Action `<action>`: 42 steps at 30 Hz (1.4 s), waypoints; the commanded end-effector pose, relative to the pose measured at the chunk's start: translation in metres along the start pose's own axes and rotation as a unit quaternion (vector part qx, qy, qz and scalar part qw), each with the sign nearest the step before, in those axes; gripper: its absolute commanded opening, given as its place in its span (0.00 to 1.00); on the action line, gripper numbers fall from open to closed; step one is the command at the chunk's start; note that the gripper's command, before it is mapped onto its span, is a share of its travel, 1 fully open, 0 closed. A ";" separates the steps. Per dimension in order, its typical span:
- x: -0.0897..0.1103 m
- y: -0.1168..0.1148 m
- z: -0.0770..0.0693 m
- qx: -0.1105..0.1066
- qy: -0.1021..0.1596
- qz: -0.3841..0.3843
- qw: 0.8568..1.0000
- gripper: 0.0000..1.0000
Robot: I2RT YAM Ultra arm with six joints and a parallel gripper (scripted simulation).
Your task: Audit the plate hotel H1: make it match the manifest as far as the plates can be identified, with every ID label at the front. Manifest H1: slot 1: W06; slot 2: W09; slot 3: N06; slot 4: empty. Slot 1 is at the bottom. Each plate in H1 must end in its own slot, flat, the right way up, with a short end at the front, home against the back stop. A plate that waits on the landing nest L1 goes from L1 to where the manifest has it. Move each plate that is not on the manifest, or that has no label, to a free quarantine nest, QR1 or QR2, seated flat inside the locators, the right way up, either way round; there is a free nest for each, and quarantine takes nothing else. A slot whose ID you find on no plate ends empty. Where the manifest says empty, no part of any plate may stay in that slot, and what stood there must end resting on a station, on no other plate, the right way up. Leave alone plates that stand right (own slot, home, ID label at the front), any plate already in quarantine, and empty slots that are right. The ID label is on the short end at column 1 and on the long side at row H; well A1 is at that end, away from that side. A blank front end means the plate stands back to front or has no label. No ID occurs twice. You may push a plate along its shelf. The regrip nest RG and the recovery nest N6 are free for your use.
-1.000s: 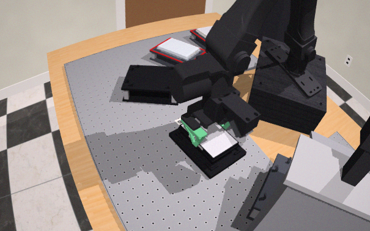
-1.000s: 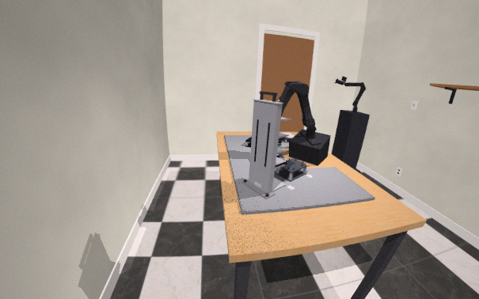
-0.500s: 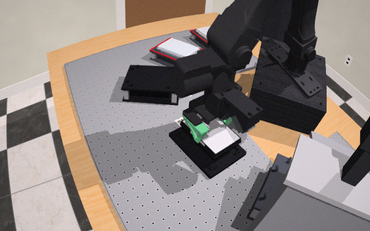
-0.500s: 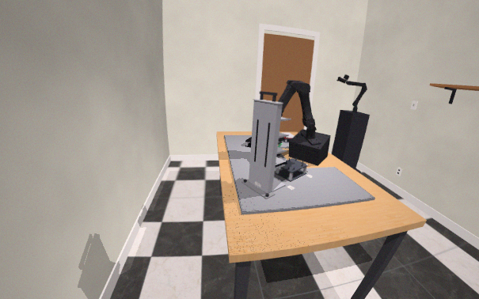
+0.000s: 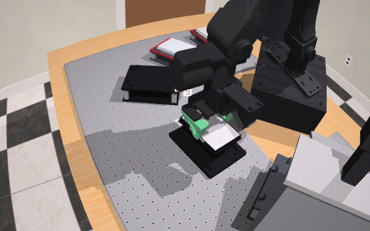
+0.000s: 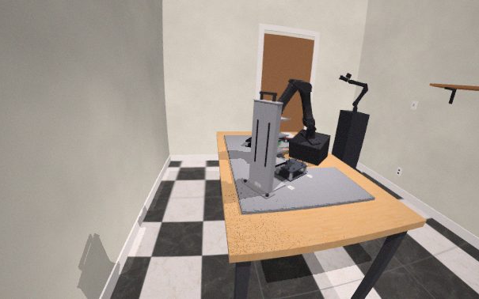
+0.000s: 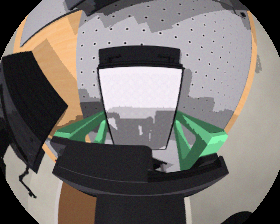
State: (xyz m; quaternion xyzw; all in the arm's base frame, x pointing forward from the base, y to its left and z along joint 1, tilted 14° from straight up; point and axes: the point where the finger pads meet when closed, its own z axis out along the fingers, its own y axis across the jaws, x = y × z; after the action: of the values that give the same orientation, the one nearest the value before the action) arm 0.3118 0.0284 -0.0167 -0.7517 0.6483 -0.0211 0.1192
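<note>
My gripper (image 5: pixel 213 124) (image 7: pixel 141 121) is shut on a white plate (image 5: pixel 222 137) (image 7: pixel 141 90), with one green finger on each long side. The plate is held level, a little above a low black nest (image 5: pixel 187 144) (image 7: pixel 139 52). No ID label can be read on it. The hotel H1 (image 5: pixel 312 197) (image 6: pixel 264 146) stands as a tall grey tower, seen from above and from the back; its slots are mostly hidden. One white plate (image 5: pixel 173 46) lies on a red-rimmed nest (image 5: pixel 155 48). Another white plate (image 5: pixel 202 30) on a red-rimmed nest (image 5: pixel 198 34) is partly hidden by the arm.
A raised black station (image 5: pixel 150 77) stands beyond the held plate, partly behind the arm. A dark station (image 5: pixel 266 186) (image 6: pixel 291 170) stands beside the hotel. The hotel has a black handle (image 5: pixel 355 159) (image 6: pixel 268 95) on top. The black arm base (image 5: pixel 288 101) (image 6: pixel 309 148) stands at the table's side.
</note>
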 end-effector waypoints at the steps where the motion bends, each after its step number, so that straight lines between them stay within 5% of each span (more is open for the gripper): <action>1: 0.001 -0.011 -0.016 0.015 -0.003 0.001 1.000 0.86; 21: 0.001 -0.010 -0.034 0.015 -0.003 0.000 1.000 0.86; 42: 0.001 -0.008 -0.085 0.015 -0.002 0.000 1.000 0.86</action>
State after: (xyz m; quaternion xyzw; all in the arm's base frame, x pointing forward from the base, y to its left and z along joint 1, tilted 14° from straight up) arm 0.3039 0.0163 0.0481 -0.7504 0.6490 -0.0277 0.1221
